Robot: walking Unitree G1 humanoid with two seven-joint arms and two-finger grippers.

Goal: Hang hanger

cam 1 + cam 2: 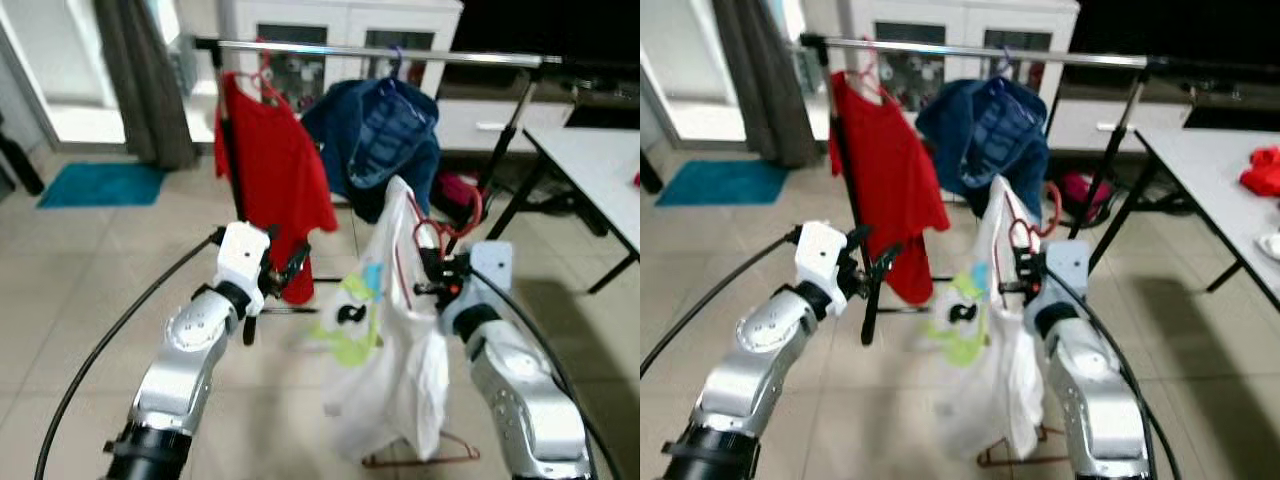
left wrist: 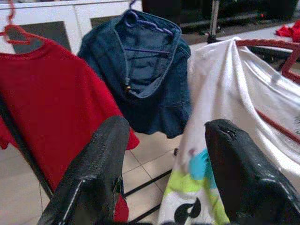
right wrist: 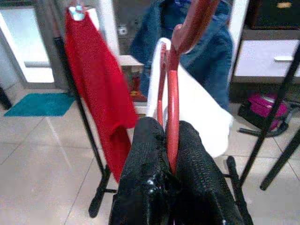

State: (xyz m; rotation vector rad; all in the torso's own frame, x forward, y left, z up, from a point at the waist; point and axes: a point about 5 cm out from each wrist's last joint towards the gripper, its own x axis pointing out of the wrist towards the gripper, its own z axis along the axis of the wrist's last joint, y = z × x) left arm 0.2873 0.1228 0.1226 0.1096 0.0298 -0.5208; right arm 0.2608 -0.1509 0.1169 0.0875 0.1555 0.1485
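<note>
Right pincer [image 3: 169,140] grips red hanger [image 3: 172,93]; no legible writing.

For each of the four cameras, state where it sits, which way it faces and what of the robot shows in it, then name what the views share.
Left eye view: on the head, looking forward and down at the clothes rail; both silver arms show.
Right eye view: beside it, same scene, table at the robot's right.
Left wrist view: along the left gripper, fingers apart, toward the red shirt and denim garment.
Right wrist view: along the right gripper, fingers clamped on the red hanger.
Shared: all four show the white shirt on that hanger.
</note>
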